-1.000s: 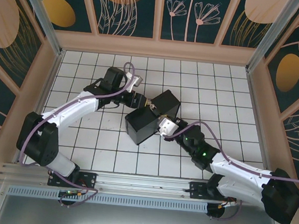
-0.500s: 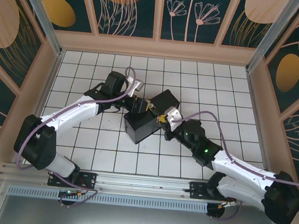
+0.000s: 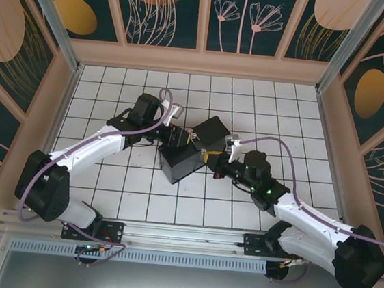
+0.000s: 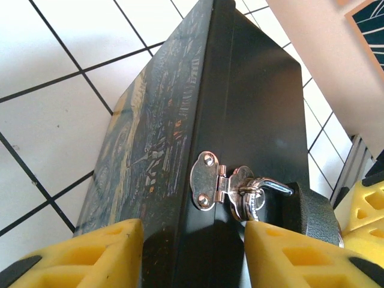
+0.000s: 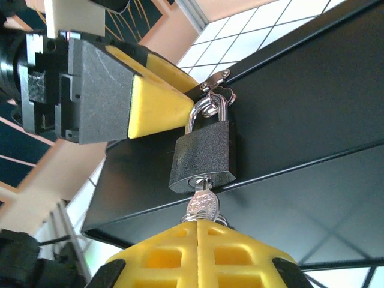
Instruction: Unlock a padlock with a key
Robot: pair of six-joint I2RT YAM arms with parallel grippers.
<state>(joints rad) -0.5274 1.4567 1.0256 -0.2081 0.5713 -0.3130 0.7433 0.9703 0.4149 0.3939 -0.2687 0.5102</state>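
Padlock [image 5: 201, 157] is seen hanging from the hasp [image 4: 217, 188] of the box [image 3: 192, 151] at mid-worktop, shackle not yet released. Key [image 5: 202, 207] is seated in the keyhole, the right fingers [image 5: 198, 255] closed just at its bow; turning remains. Left fingers [image 4: 84, 255] are spread, bracing the box.

Both arms reach inward from their bases at the near edge and meet over the middle of the floor. The left arm bends at the elbow on the left side and angles right, its wrist turned so the left gripper [image 3: 177, 137] points toward the centre; its yellow fingers [image 4: 78, 255] stand parted. The right arm stretches low from the near right corner toward the left, forearm nearly level, and the right gripper [image 3: 212, 156] has its yellow fingertips [image 5: 198, 252] pressed together, facing the left gripper just beside it.
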